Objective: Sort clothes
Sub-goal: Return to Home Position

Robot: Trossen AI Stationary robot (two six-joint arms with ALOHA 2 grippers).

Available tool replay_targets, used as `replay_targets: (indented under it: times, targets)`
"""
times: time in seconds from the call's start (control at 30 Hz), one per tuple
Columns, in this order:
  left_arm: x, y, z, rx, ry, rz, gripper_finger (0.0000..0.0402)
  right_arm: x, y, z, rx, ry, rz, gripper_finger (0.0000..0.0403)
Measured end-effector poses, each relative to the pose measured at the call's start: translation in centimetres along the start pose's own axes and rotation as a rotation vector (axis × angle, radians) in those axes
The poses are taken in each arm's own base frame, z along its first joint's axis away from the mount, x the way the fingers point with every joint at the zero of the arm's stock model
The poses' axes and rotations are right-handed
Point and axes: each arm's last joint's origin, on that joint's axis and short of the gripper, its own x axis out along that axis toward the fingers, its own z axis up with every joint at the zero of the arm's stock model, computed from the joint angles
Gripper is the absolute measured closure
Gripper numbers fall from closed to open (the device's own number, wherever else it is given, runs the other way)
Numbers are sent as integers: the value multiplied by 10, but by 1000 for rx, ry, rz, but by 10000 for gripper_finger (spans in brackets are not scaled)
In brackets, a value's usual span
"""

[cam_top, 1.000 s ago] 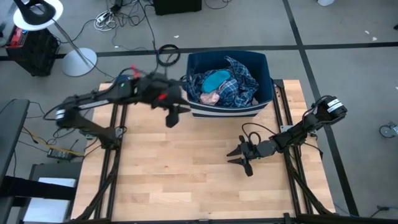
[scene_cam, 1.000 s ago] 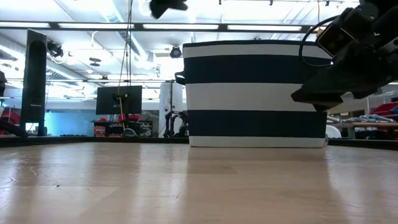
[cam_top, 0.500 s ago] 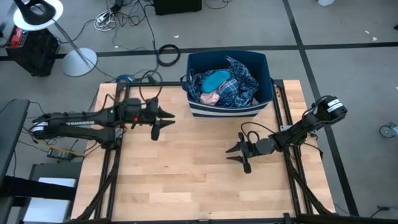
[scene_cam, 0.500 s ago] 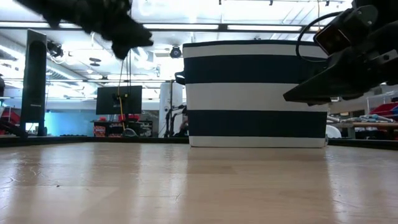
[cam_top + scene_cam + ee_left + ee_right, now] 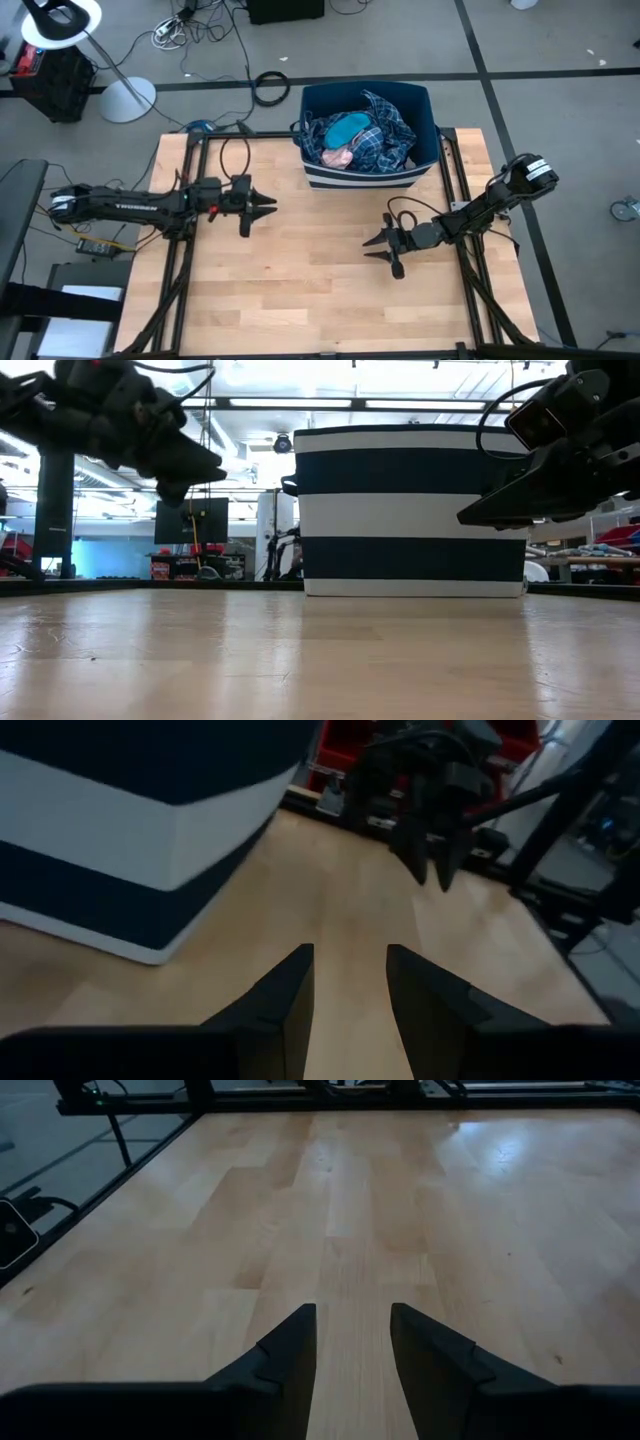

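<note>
The clothes (image 5: 358, 140) lie heaped in the dark blue bin (image 5: 425, 125) at the table's far middle: a blue plaid shirt (image 5: 385, 140), a teal piece (image 5: 348, 128) and a pink piece (image 5: 338, 157) on top. My left gripper (image 5: 268, 203) is open and empty over the table's left half, pointing right. My right gripper (image 5: 375, 248) is open and empty over the right half, pointing left. In the left wrist view the bin's striped wall (image 5: 150, 830) and the right gripper (image 5: 430, 810) show ahead of my left gripper (image 5: 350, 980). My right gripper (image 5: 352, 1342) sees bare wood, with frame rails and some floor beyond.
The bin's blue-and-white striped wall (image 5: 410, 510) stands at the far middle of the wooden table (image 5: 300, 290). Black frame rails (image 5: 185, 250) run along the table's left and right sides. Bare wood lies between and in front of the grippers.
My left gripper has gone from beside the bin's left wall toward the table's near-left and down, its arm drawn back and stretched out low along the table. It stays open and empty. My right gripper has kept nearly still.
</note>
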Motion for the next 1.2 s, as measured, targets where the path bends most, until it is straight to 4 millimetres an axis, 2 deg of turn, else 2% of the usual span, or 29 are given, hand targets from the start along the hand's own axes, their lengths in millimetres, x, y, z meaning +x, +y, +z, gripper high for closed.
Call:
replay_targets:
  times: [0.33, 0.47, 0.63, 0.87, 1.03, 1.2]
  targets:
    - [-8, -2, -36, -113, 1, -9, 269, 0, -1, -4, -10, 36, -5, 270]
    - [-12, -6, -44, -128, -52, -5, 269, 0, -1, -4, -13, 42, -5, 270]
    - [-15, -6, -55, -122, -58, 76, 269, 0, -1, -5, -17, 46, -6, 270]
    - [-15, -5, -58, -26, -35, 108, 269, 0, -1, -8, -24, 80, -9, 270]
    - [-15, -5, -58, -21, -26, 111, 269, -1, 0, -9, -30, 92, -3, 270]
    - [-17, -8, -54, -17, -44, 24, 269, -1, 0, -10, -32, 95, -2, 270]
